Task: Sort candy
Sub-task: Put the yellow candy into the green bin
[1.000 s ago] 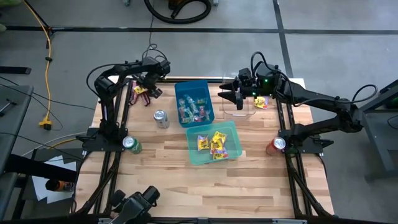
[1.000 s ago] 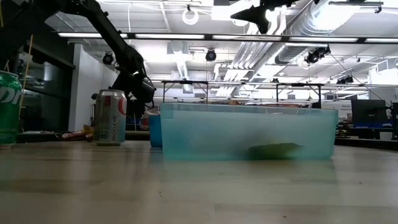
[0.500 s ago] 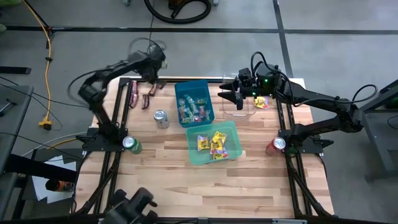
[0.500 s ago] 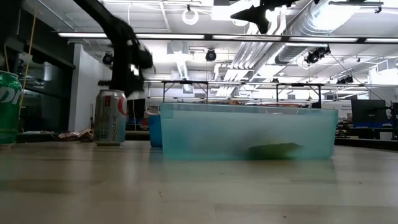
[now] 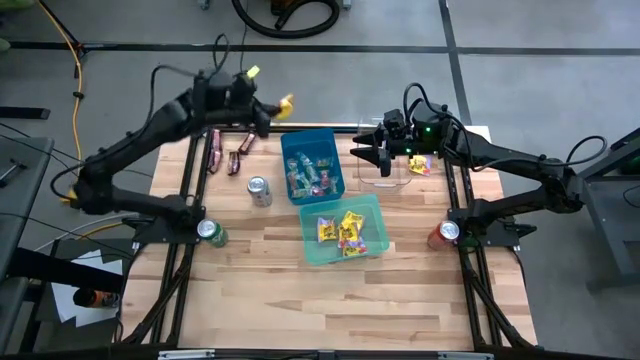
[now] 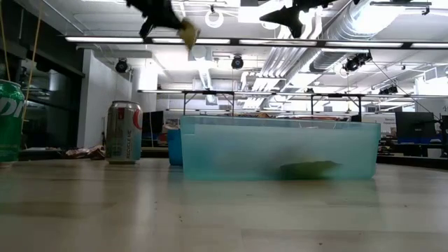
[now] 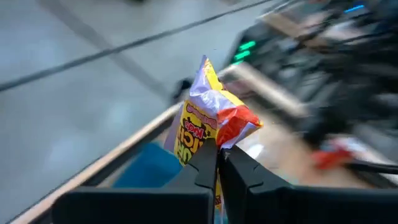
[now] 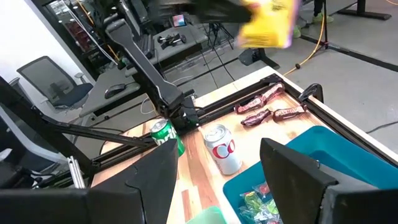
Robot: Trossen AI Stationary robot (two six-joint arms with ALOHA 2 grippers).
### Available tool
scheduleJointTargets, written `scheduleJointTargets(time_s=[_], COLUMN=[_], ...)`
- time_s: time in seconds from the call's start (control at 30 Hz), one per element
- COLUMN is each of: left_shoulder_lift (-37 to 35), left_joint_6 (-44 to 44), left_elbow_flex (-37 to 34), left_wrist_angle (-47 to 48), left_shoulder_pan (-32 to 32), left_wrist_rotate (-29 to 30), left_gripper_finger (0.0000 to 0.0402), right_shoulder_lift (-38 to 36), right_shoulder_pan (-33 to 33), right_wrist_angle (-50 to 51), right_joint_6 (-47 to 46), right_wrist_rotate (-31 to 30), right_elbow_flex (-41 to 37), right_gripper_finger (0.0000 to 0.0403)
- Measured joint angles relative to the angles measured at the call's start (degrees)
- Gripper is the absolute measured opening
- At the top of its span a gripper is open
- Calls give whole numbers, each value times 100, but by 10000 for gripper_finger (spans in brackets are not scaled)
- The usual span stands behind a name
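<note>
My left gripper (image 5: 276,106) is high above the table's far edge, left of the blue bin (image 5: 335,160), and is shut on a yellow candy packet (image 7: 208,121) with pink print. The packet also shows in the high view (image 5: 287,102) and the low view (image 6: 187,29). My right gripper (image 5: 358,152) is open and empty, hovering right of the blue bin; its fingers stand apart in the right wrist view (image 8: 214,186). Maroon wrapped candies (image 5: 225,152) lie on the table at the far left. The blue bin holds small green, red and pink pieces. The teal bin (image 5: 375,205) holds yellow packets. My left gripper pinches one end of the yellow packet (image 7: 214,144) between its two shut fingers. The rest of the packet sticks out past the fingertips (image 7: 206,163), crumpled. The packet is lifted clear, high above the table.
A silver can (image 5: 259,190) stands left of the bins, a green can (image 5: 211,232) at the left edge and a red can (image 5: 444,233) at the right edge. Another yellow packet (image 5: 418,165) lies under my right arm at the far right. Bare wood lies toward the near edge.
My left gripper has risen from the maroon candies at the far left and swung up and toward the table's right, carrying the yellow packet, now lifted clear and high near the blue bin's far left corner. My right arm has kept still.
</note>
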State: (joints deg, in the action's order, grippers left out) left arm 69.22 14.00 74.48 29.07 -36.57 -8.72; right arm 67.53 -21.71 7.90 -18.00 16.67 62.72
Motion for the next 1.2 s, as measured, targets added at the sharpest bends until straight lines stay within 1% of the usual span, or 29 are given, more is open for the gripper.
scheduleJointTargets(time_s=[0.07, 0.13, 0.23, 0.37, 0.43, 0.5, 0.6, 0.73, 0.93, 1.0, 1.07, 1.13, 1.2], left_shoulder_lift=[-232, -443, -646, -654, -566, -446, -273, -100, -71, -45, 65, 308, 645], left_joint_6=[116, 243, 662, 1294, 1435, 1546, 1580, 1693, 1731, 1536, 1143, 699, 244], left_elbow_flex=[-365, -870, -1716, -2711, -3030, -3181, -3196, -3197, -3142, -2917, -2548, -2117, -1675], left_wrist_angle=[-599, -1289, -2535, -4320, -5106, -5517, -5597, -5595, -5502, -5144, -4440, -3631, -3068], left_shoulder_pan=[491, 1034, 1767, 2582, 2898, 3120, 3320, 3376, 3376, 3376, 3375, 3376, 3374], left_wrist_rotate=[-23, -23, -31, 22, 84, 187, 435, 460, 451, 430, 385, 302, 68], left_gripper_finger=[0, 0, 0, 0, 0, 0, 0, 0, 0, 0, 0, 0, 0], right_shoulder_lift=[0, 0, 0, 0, 0, 0, 0, 0, 0, -3, -30, -54, -83], right_shoulder_pan=[0, 1, 42, 138, 173, 201, 201, 199, 199, 199, 195, 195, 175], right_wrist_angle=[-28, -92, -192, -299, -299, -299, -299, -299, -306, -323, -343, -413, -400], right_joint_6=[0, 0, 8, 49, 50, 50, 50, 104, 114, 105, 105, 103, 111], right_wrist_rotate=[0, 0, 0, 7, 9, 9, 9, 9, 9, 9, 9, 9, 8], right_elbow_flex=[0, 0, 0, 0, 0, 0, 0, 0, 0, 0, 0, 0, -2], right_gripper_finger=[224, 224, 224, 224, 224, 224, 224, 224, 224, 224, 224, 224, 224])
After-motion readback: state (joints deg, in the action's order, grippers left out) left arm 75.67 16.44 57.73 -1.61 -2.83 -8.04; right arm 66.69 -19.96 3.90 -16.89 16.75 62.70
